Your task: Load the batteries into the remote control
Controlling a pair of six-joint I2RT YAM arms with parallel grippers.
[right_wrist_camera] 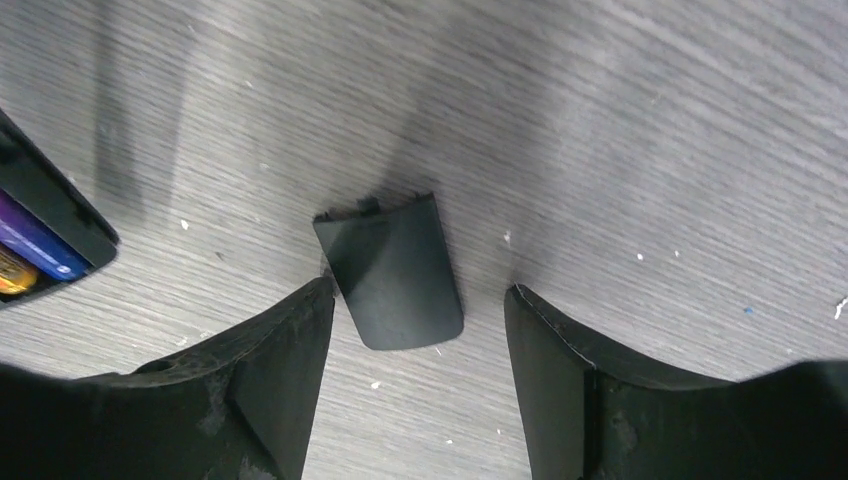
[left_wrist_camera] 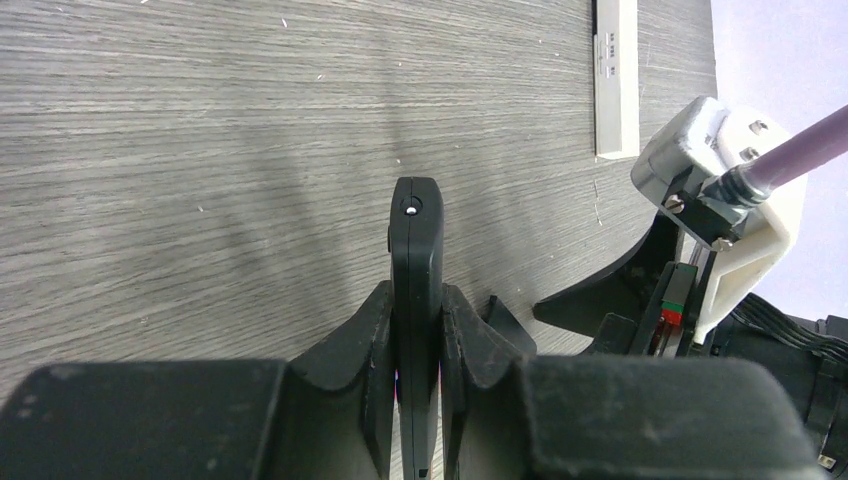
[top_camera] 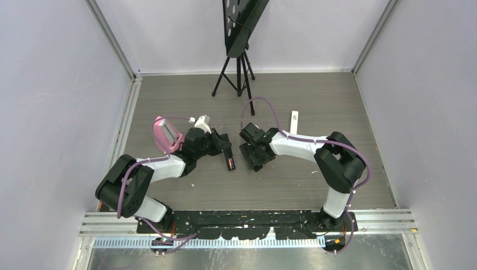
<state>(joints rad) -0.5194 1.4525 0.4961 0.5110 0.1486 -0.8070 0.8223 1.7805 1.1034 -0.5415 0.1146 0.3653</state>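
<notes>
Under my right gripper (right_wrist_camera: 418, 292), spread wide, the cover (right_wrist_camera: 392, 270) lies flat on the table (right_wrist_camera: 650, 150) — a skewed pinch could flick it away. My left gripper (left_wrist_camera: 416, 292) clamps the remote (left_wrist_camera: 416, 230) edge-on, two batteries (right_wrist_camera: 30, 248) showing in its bay

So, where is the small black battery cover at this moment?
In the right wrist view, the battery cover lies flat on the table between the fingers of the open right gripper; the black remote is to its left.
</notes>
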